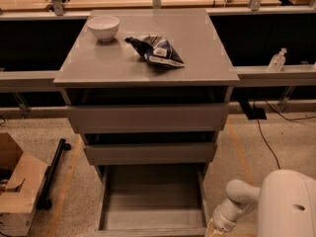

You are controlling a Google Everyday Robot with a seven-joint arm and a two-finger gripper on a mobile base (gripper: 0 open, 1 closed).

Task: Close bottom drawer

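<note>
The robot's pale two-finger gripper (211, 229) sits at the lower edge of the view, just beside the right front corner of the bottom drawer (153, 216); whether it is spread or closed cannot be told. That matte grey drawer, a shallow rectangular box, stands pulled well out beneath the flat, handleless middle drawer front (149, 153) and top drawer front (148, 117). On the smooth grey cabinet top (197, 58) rest a round glossy white bowl (103, 27) and a crinkled dark snack bag (155, 51) whose pale label is unreadable.
</note>
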